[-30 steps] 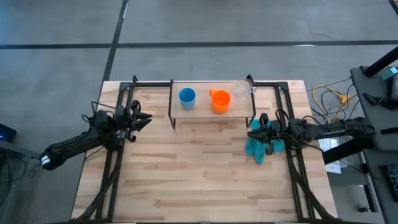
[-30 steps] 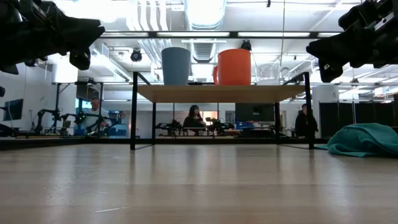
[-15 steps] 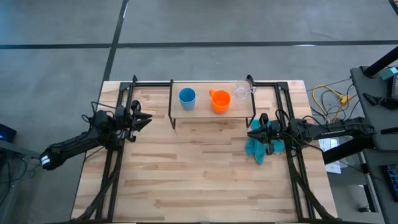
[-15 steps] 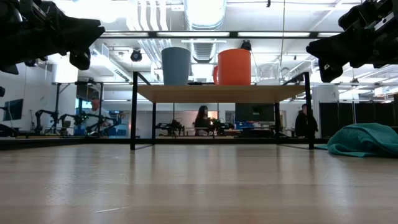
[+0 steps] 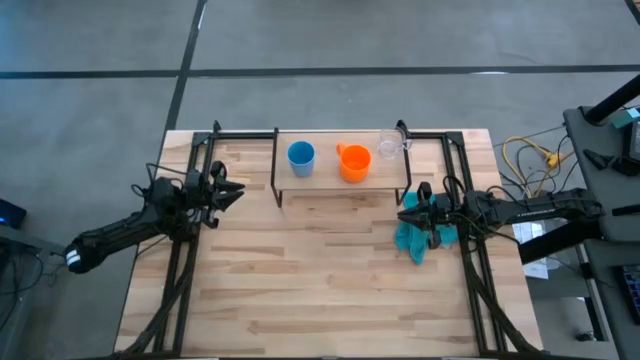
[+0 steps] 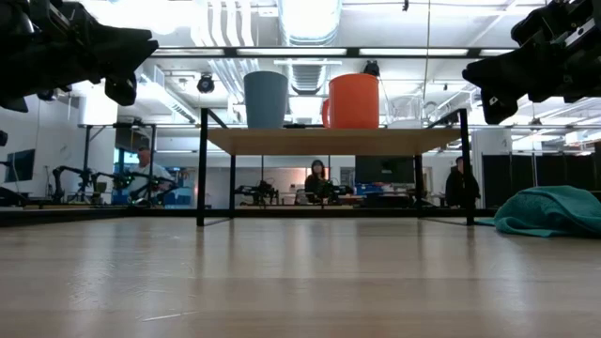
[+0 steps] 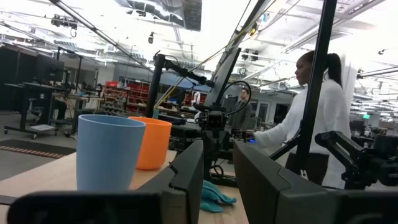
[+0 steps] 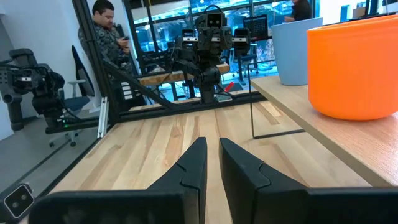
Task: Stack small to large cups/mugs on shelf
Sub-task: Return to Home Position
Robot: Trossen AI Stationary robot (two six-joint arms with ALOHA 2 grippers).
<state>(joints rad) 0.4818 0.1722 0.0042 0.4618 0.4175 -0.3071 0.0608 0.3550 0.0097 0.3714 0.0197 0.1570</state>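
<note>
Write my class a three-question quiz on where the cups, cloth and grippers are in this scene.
1. True or false: on the shelf, the orange mug stands between the blue cup and the clear cup.
2. The teal cloth lies: A) on the shelf; B) on the table by the right gripper; C) in the orange mug.
3. What does the left gripper hold?
Key: 1 true; 2 B; 3 nothing.

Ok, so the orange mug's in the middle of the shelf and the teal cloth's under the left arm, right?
Wrong arm. In the high view the orange mug is in the middle of the shelf, but the teal cloth lies under the right pincer, not the left.
</note>
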